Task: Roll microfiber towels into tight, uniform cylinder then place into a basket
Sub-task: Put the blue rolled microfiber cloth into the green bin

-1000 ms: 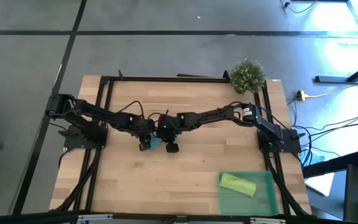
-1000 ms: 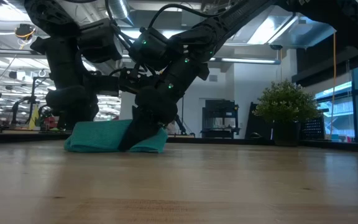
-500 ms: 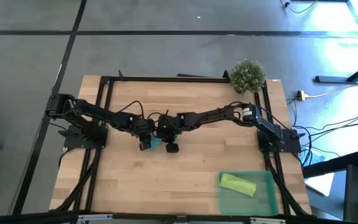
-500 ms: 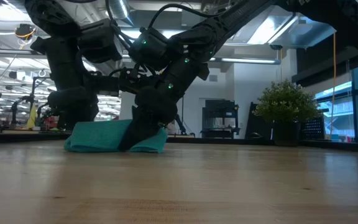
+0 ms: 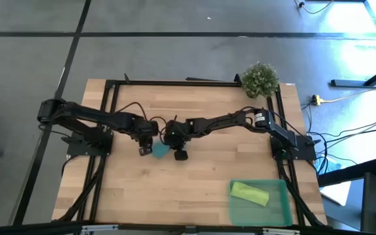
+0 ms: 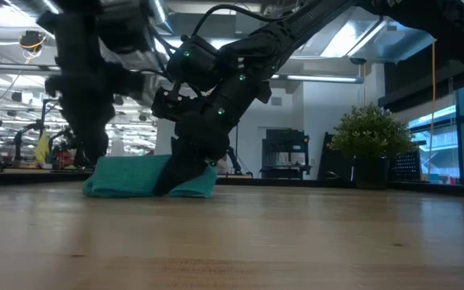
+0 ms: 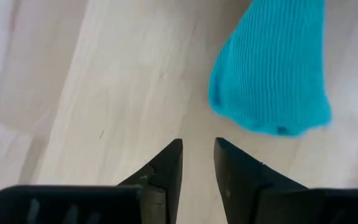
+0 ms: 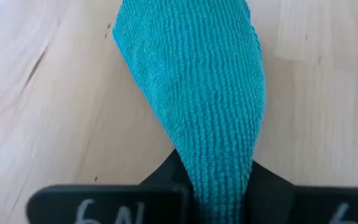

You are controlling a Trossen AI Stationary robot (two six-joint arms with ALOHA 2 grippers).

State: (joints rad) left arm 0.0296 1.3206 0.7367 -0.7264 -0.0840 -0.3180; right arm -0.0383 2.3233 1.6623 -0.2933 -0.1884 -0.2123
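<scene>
Two dark claws are meeting at the middle of the pale wooden table (image 5: 194, 176). The right gripper (image 8: 219, 186) is pinching one end of the rolled teal blue-green microfiber towel (image 8: 197, 93), its fingers closed on the ribbed cloth, the rest of which is lying on the wood ahead of them. The left gripper (image 7: 197, 168) is hanging just off the towel's other end, fingers narrowly parted and holding nothing. Well away from both claws, the lime green towel roll (image 5: 249, 193) is lying inside the shallow translucent green plastic basket (image 5: 281, 210).
</scene>
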